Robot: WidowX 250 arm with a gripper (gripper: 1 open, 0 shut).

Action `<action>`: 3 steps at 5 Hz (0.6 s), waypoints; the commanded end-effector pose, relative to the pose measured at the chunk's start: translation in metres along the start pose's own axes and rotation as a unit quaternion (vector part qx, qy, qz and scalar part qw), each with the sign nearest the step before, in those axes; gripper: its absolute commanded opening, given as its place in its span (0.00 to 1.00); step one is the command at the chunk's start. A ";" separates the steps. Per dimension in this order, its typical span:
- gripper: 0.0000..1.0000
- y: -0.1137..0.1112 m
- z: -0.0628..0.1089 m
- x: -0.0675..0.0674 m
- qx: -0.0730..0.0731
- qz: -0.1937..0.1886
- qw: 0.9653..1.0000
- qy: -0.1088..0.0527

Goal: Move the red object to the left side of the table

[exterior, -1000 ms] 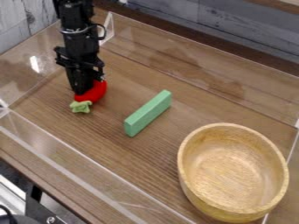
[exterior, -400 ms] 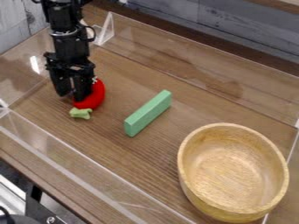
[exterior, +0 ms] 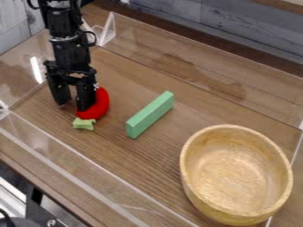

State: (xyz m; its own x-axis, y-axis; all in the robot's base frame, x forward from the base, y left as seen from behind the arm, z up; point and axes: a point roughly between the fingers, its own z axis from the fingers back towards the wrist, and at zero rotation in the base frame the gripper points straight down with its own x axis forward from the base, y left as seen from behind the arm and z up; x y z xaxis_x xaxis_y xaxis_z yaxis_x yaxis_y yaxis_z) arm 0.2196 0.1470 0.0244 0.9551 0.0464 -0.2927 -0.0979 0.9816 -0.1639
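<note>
Jaws [exterior: 73,108] spread wide beside red strawberry toy [exterior: 92,104], its leafy end toward near side of table [exterior: 119,162].

The dark robot arm comes in over the far left corner of the view, its cables running along it, and reaches down toward the tabletop with its wrist pointing downward and its black gripper [exterior: 76,102] low at the end, the fingers spread apart.
</note>
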 end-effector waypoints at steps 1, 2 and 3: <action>1.00 -0.005 0.001 0.002 0.006 -0.006 1.000 -0.006; 1.00 -0.009 -0.002 0.004 0.005 -0.009 1.000 -0.005; 1.00 -0.013 -0.004 0.006 0.004 -0.011 1.000 -0.004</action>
State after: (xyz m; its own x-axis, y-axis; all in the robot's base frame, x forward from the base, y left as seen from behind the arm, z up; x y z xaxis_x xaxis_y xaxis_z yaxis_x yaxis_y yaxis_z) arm 0.2264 0.1367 0.0200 0.9600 0.0369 -0.2774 -0.0846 0.9832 -0.1618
